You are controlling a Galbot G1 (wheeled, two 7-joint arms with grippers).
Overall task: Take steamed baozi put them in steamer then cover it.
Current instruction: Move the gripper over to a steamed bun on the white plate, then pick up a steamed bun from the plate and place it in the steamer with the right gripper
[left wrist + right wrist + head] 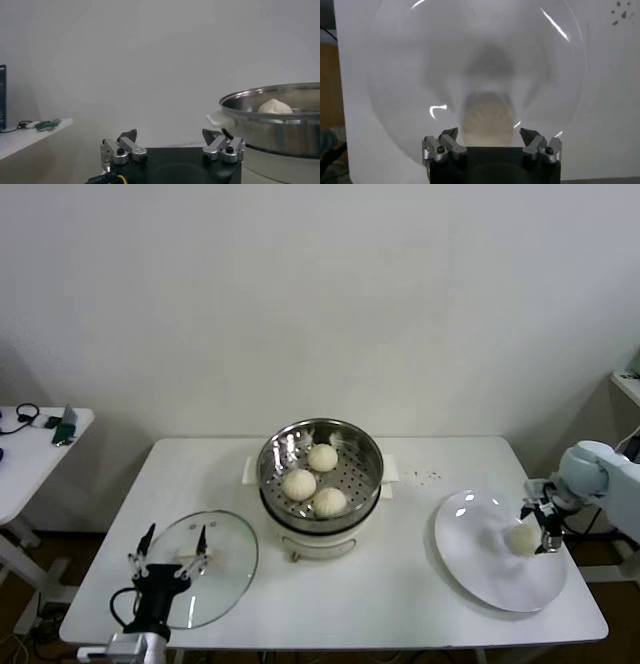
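Note:
The steamer (373, 446) stands at the table's middle with three steamed baozi (322, 457) inside. Another baozi (521, 539) lies on the white plate (480, 569) at the right. My right gripper (538, 531) is open and straddles that bun without touching it. In the right wrist view the bun (487, 117) sits between the spread fingers of the right gripper (489, 131), over the plate (420, 60). The cover (228, 569) lies flat at the front left. My left gripper (176, 534) hovers open over it. The left wrist view shows the left gripper (169, 134) empty, the steamer (280, 131) beyond.
The white table (400, 594) has a few dark crumbs (428, 476) behind the plate. A small side table (30, 454) with cables stands at the far left. A shelf edge (628, 384) shows at the right.

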